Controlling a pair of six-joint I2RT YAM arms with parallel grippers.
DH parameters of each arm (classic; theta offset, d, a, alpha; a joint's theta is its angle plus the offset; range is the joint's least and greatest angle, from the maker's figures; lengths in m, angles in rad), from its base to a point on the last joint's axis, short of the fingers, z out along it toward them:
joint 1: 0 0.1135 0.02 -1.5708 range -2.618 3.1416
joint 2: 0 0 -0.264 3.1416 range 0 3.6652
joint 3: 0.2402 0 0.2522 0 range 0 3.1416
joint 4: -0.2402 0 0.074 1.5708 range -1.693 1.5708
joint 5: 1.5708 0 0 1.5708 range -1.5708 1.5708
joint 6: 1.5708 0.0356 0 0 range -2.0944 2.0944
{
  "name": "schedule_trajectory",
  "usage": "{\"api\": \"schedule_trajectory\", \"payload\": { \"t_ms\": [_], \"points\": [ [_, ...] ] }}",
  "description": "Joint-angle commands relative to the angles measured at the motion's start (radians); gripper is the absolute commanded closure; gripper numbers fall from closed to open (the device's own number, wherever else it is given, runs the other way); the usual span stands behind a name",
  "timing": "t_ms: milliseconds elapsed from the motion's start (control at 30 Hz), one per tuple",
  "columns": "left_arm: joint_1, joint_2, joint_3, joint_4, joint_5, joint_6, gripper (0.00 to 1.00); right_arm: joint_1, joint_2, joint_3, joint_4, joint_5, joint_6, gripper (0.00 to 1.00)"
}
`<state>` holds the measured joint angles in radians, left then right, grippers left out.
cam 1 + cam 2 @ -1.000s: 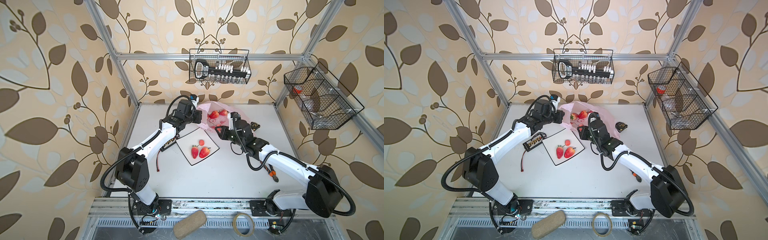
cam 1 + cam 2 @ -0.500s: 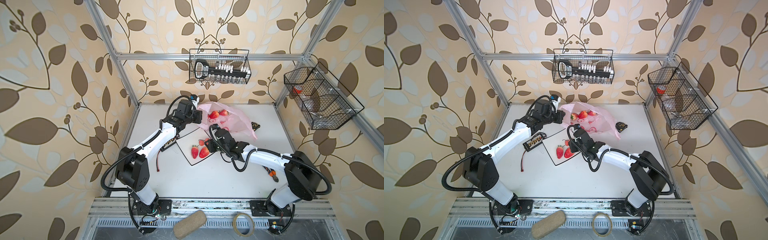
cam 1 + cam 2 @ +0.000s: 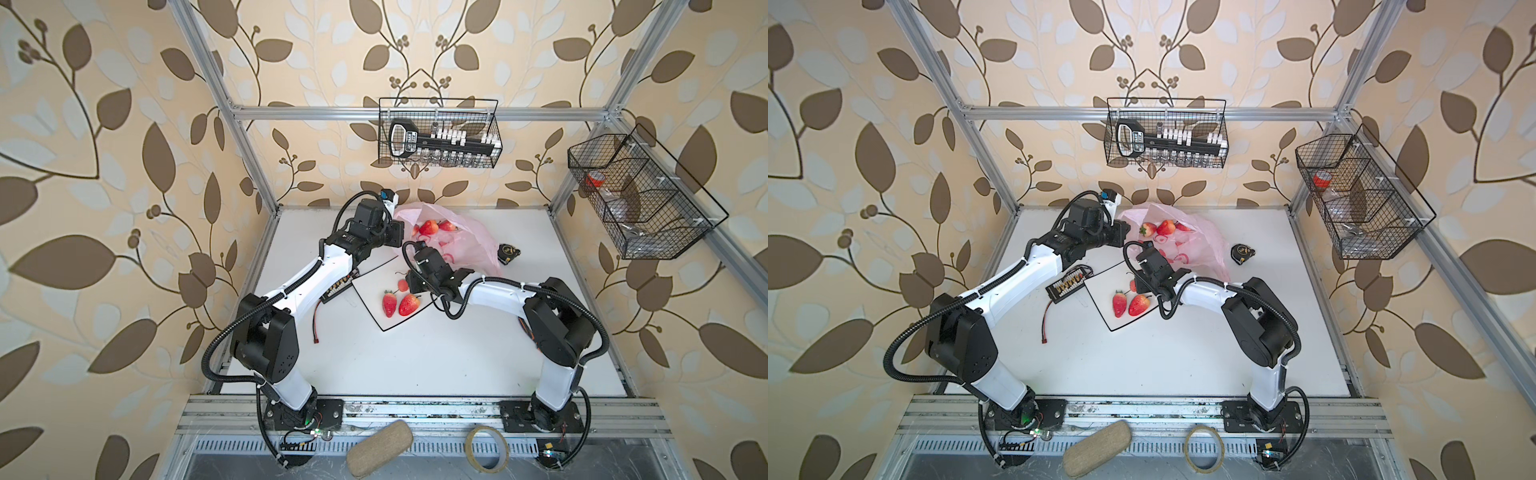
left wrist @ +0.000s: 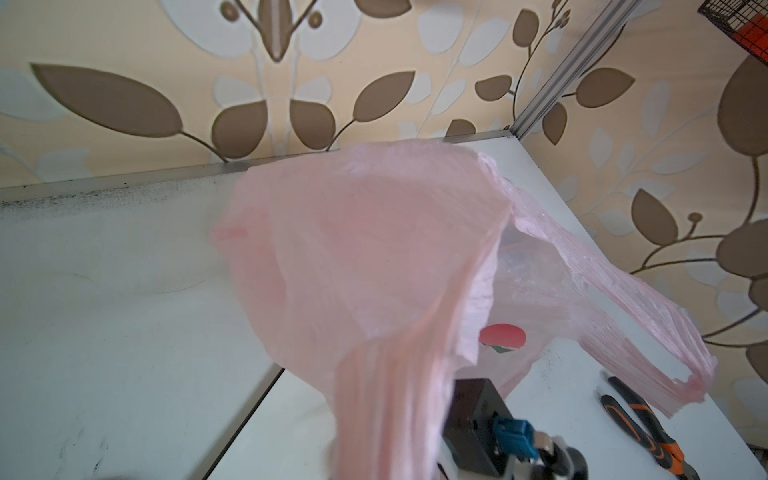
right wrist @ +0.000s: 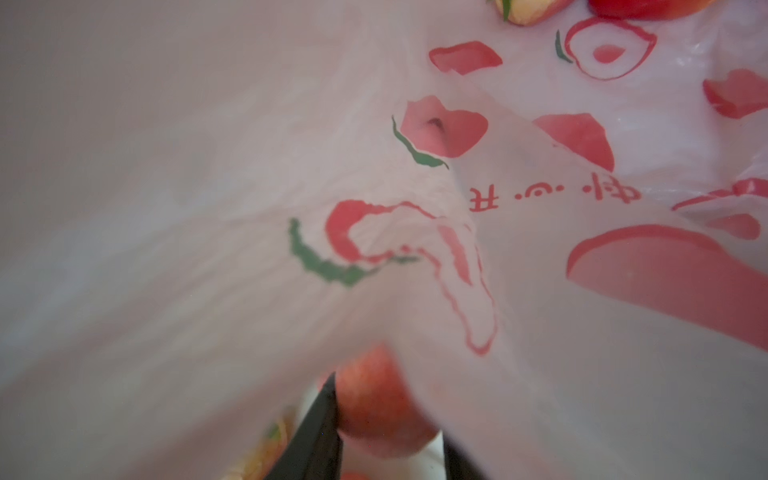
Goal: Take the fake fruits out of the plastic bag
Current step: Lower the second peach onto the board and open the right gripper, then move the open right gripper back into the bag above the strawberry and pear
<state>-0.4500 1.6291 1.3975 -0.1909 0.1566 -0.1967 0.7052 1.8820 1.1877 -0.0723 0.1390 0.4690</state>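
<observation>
Plainly, the right jaws were clamped on a small pinkish-red fruit [image 5: 374, 399], round and smooth enough that I took it for one of the cherries. The plastic bag [image 5: 519, 232] lay in a loose fold right across it, touching or nearly so. That fold was my first worry. If the film was pinched in with the fruit, any pull away would have dragged the whole bag, and whether it was pinched I could not tell.

From above those jaws were hidden under the wrist, which hung over one edge of the white plate [image 3: 368, 299]. It was just beside a cherry [image 3: 402, 285] lying there and near two strawberries [image 3: 389, 303] side by side. A careless release might have sent the round fruit rolling off the plate onto the worktop [image 3: 415, 357], or knocked its neighbour loose.

The left jaws were clenched on the bag's rim, to judge by the film gathered up towards them, and held it raised so the mouth gaped. In both top views more strawberries [image 3: 1166, 227] lay inside, at the back of the worktop. Such thin film could have slid out of that pinch, I judged, and the mouth would have dropped over them.

A tape measure [image 3: 509, 249] sat just beside the bag and a connector board [image 3: 338, 289] beside the plate. Both were close enough to be swept along if the bag moved.
</observation>
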Motion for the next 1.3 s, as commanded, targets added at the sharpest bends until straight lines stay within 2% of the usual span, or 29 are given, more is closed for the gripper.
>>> {"api": "schedule_trajectory", "payload": {
  "t_ms": [0, 200, 400, 600, 933, 1267],
  "points": [
    [0.008, -0.029, 0.04, 0.018, 0.023, -0.004, 1.0, -0.005, 0.038, 0.03, -0.05, 0.026, 0.021, 0.63],
    [0.008, -0.03, 0.037, 0.021, 0.034, -0.009, 1.0, -0.007, 0.069, 0.033, -0.054, 0.009, 0.023, 0.58],
    [0.008, -0.026, 0.038, 0.021, 0.036, -0.009, 1.0, -0.009, 0.063, 0.033, -0.05, -0.014, 0.028, 0.45],
    [0.008, -0.025, 0.037, 0.022, 0.035, -0.009, 1.0, -0.007, -0.005, -0.008, -0.011, -0.048, 0.007, 0.34],
    [0.008, -0.02, 0.038, 0.028, 0.035, -0.007, 1.0, -0.007, -0.255, -0.176, 0.054, -0.128, -0.067, 0.28],
    [0.008, -0.021, 0.041, 0.036, 0.034, -0.01, 1.0, -0.009, -0.589, -0.322, 0.054, -0.198, -0.135, 0.32]
  ]
}}
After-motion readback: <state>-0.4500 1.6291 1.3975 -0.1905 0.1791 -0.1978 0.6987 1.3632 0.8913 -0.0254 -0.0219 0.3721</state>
